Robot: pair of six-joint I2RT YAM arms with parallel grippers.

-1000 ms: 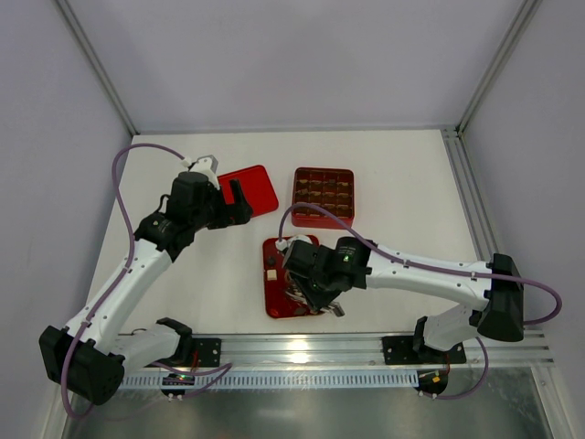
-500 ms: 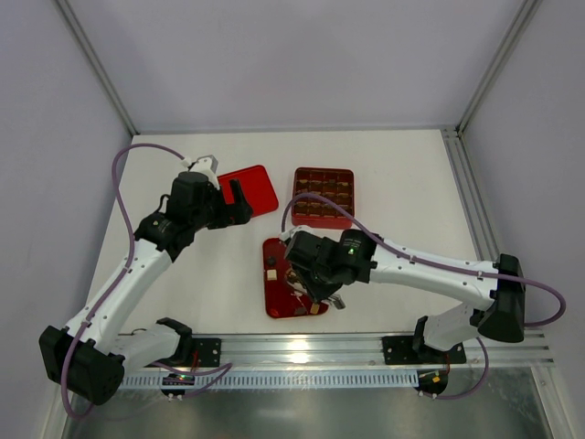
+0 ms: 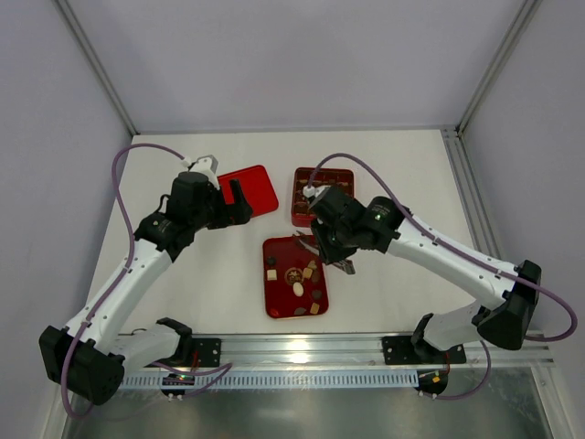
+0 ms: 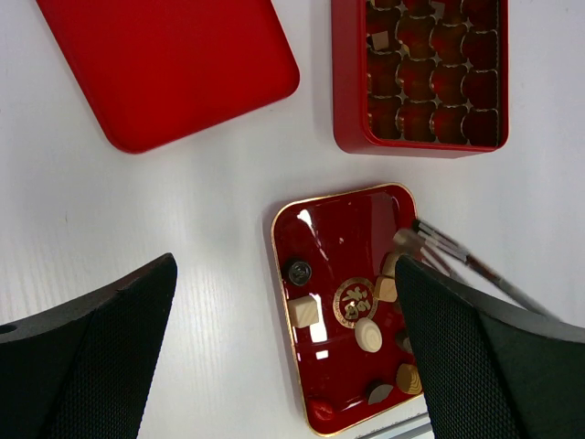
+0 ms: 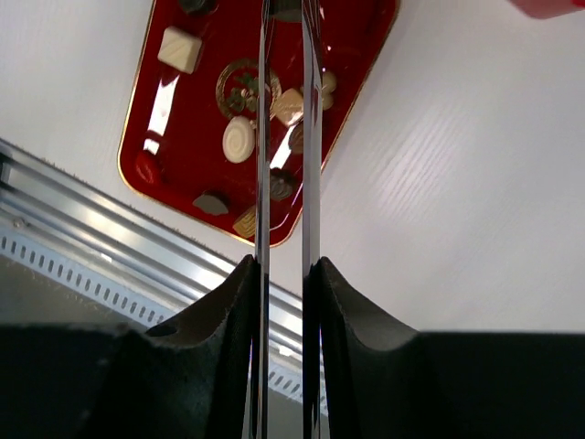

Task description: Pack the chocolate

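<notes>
Several chocolate pieces (image 3: pixel 297 279), dark, tan and cream-white, lie on the glossy red gold-rimmed tray (image 3: pixel 277 306); they also show in the left wrist view (image 4: pixel 303 311) and the right wrist view (image 5: pixel 239 139). My right gripper (image 3: pixel 320 247) (image 5: pixel 283 265) is shut on metal tongs (image 5: pixel 263 137), held over the tray's far right edge, near the red grid box (image 3: pixel 323 219). The tong tips (image 4: pixel 409 240) are by the tray rim; a small dark shape sits between the blades, and I cannot tell if it is pinched. One tan piece (image 4: pixel 378 39) lies in the box. My left gripper (image 3: pixel 239 203) (image 4: pixel 285 274) is open and empty.
A flat red rectangular tray (image 3: pixel 249 190) (image 4: pixel 164 64) lies left of the grid box (image 4: pixel 347 91). The metal rail (image 3: pixel 302 352) runs along the table's near edge, just in front of the chocolate tray. White walls and frame posts close in the back and sides.
My right gripper with the tongs has moved from low over the chocolate tray up and toward the grid box, uncovering the pieces. The left arm has not moved.
</notes>
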